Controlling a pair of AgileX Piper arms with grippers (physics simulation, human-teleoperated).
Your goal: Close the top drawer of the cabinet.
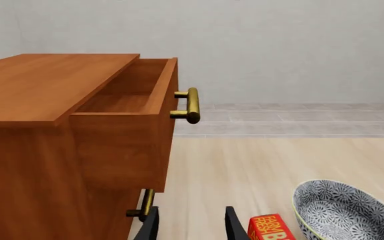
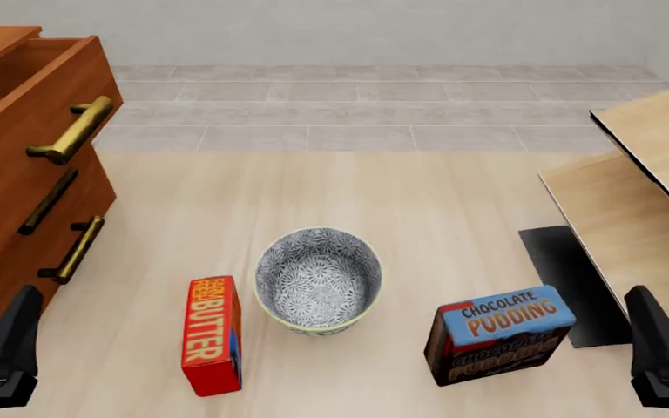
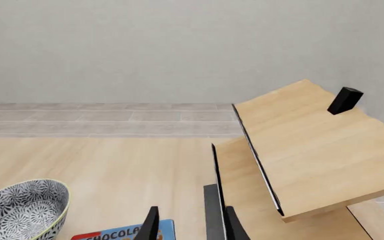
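Top drawer [image 1: 128, 135] pulled out of cabinet [image 1: 38, 150] at table's left edge, brass handle [image 1: 190, 105] untouched. Left gripper [image 1: 190, 227] near cabinet base, fingers spread, empty. Right gripper [image 3: 190, 225] spread, empty, beside light-wood panels [image 3: 305, 150]. Butter box [image 2: 212, 334], patterned bowl [image 2: 317, 280], chocolate pudding box [image 2: 500, 334] mid-table.

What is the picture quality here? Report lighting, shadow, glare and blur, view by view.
Front view: flat, even light, sharp throughout; only faint shading beside the bowl. Left wrist view: a soft highlight on the top drawer handle, the drawer's underside darker, no blur. Right wrist view: crisp, no glare, no strong shadow from the pale panels.
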